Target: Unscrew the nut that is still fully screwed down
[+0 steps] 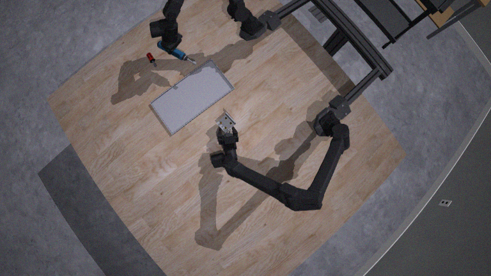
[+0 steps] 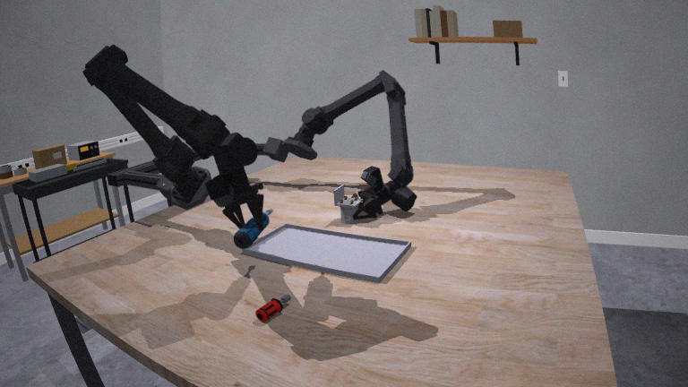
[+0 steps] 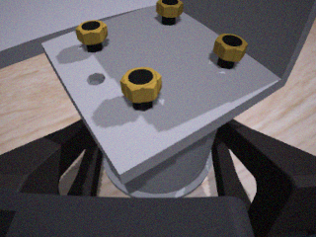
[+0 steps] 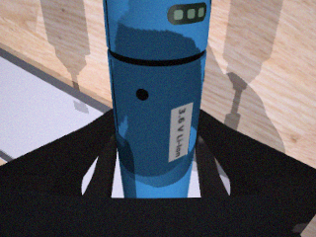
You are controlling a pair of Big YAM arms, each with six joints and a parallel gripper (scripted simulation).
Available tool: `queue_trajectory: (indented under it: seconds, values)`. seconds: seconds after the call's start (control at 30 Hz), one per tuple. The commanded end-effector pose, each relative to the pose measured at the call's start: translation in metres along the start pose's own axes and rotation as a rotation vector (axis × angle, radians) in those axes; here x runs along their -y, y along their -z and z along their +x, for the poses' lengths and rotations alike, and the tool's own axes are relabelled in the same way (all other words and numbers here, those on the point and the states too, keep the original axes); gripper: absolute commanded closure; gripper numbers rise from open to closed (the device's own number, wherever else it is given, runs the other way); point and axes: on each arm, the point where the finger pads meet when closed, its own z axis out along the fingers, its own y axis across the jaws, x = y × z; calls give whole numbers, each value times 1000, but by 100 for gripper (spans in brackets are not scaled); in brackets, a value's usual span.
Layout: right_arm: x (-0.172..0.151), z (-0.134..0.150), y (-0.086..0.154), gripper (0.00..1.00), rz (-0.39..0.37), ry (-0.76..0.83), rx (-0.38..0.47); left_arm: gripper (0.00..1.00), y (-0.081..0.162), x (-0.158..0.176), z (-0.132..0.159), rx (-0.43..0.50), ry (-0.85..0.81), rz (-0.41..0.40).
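The joint module (image 2: 348,208) (image 3: 168,170) stands upright on the table beside the tray. Its grey bracket (image 3: 188,89) lies on top with a wall rising at the back. Several yellow nuts sit on its studs, among them a near one (image 3: 141,84) and one at the right (image 3: 230,45). My left gripper (image 1: 227,136) (image 2: 362,208) (image 3: 157,119) is shut on the module's cylinder below the bracket. My right gripper (image 1: 170,43) (image 2: 248,215) (image 4: 156,118) is shut on the blue nut driver (image 1: 177,52) (image 2: 249,232) (image 4: 155,74), holding it tilted low over the table by the tray's corner.
A flat grey-rimmed tray (image 1: 161,119) (image 2: 310,265) (image 4: 35,114) lies between the two arms. A small red-handled screwdriver (image 1: 150,57) (image 2: 269,309) lies on the wood beyond the nut driver. A dark frame holds both arm bases along one table edge.
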Motion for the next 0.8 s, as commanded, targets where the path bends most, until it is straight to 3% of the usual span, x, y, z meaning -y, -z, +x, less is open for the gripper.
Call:
queue_trajectory:
  seconds: [0.0,0.27,0.43,0.77]
  values:
    - [-4,-36,19,58,-12,-99,39,41,-8,-3,-14,-7,-32,15]
    - [23,-50,29,58,50,-189,33,41,-8,-3,-14,-7,-32,15]
    - [13,-44,33,58,30,-168,26,41,-8,-3,-14,-7,-32,15]
    - [57,-64,44,58,129,-302,32,41,-8,-3,-14,-7,-32,15]
